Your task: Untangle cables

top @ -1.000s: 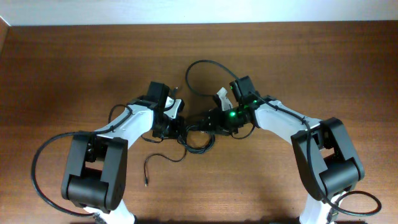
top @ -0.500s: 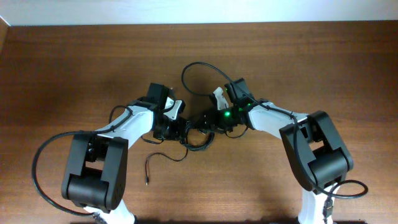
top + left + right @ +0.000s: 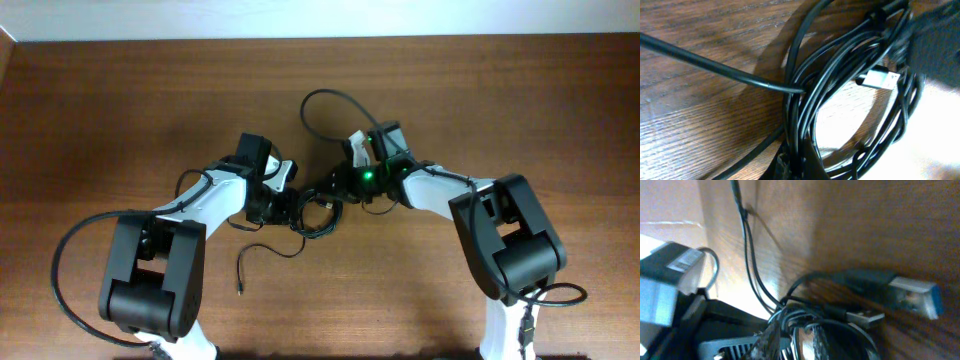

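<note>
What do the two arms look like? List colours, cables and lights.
The left arm and right arm look alike: white shells between bulky black joint housings. A thick black cable loops from each base. A green light glows near the right wrist.

Both arms are the same build: left arm [image 3: 205,200] and right arm [image 3: 445,188] have white link shells and black joint housings. Left shoulder block [image 3: 150,275] and right shoulder block [image 3: 515,250] are big, rounded, all black. There's a black box [image 3: 253,150] on top of the left wrist with a white bracket [image 3: 283,172] beside it; same on the right. Green LED [image 3: 367,177] is lit on the right wrist. A thick black wire [image 3: 58,262] loops out by the left base, and another wire [image 3: 565,297] by the right. Left claw [image 3: 292,208] and right claw [image 3: 332,192] are black, detail too small to make out.
</note>
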Controlling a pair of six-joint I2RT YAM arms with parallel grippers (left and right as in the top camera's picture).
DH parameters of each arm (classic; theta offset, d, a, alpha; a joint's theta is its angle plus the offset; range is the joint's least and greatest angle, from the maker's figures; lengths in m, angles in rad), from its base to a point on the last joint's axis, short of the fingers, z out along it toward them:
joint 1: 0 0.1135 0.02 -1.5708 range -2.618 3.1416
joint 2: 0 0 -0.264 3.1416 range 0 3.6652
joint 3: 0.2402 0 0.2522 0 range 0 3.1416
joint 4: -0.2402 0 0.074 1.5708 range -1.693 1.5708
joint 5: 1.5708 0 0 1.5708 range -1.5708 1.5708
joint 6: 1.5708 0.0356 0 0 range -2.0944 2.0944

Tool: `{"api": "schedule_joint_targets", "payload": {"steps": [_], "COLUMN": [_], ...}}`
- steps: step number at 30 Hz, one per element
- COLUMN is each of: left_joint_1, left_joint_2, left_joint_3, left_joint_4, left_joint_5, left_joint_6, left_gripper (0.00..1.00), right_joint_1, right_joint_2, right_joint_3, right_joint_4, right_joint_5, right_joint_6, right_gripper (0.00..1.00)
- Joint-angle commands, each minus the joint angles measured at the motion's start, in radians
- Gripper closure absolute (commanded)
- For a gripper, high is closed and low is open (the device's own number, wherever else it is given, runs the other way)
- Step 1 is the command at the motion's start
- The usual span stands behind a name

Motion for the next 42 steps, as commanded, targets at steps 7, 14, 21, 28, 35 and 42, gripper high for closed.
{"api": "schedule_joint_targets", "payload": {"steps": [7, 14, 21, 28, 35, 42], "left_joint_1": [-0.005, -0.006, -0.006, -0.006, -0.006, -0.007], "left_joint_2": [0.007, 0.007, 0.007, 0.007, 0.007, 0.007], "left_joint_3": [-0.016, -0.016, -0.016, -0.016, -0.016, -0.016], "left_joint_4": [-0.011, -0.011, 0.006, 0.006, 0.006, 0.008], "left_joint_5": [0.008, -0.006, 0.111, 0.124, 0.097, 0.086], "left_joint_6": [0.039, 0.009, -0.002, 0.005, 0.005, 0.005], "left_gripper": [1.00, 1.00, 1.00, 1.00, 1.00, 1.00], "right_joint_1": [0.006, -0.055, -0.055, 0.014, 0.090, 0.091], "right_joint_2": [0.008, -0.051, -0.029, -0.028, -0.013, -0.011], "right_joint_3": [0.005, 0.000, -0.026, -0.027, -0.027, -0.027], "right_joint_4": [0.003, -0.209, -0.213, -0.055, 0.071, 0.055], "right_joint_5": [-0.031, -0.171, 0.043, 0.120, 0.168, 0.195], "right_joint_6": [0.014, -0.051, -0.058, 0.028, 0.139, 0.141], "right_gripper": [0.74, 0.71, 0.68, 0.69, 0.69, 0.69]}}
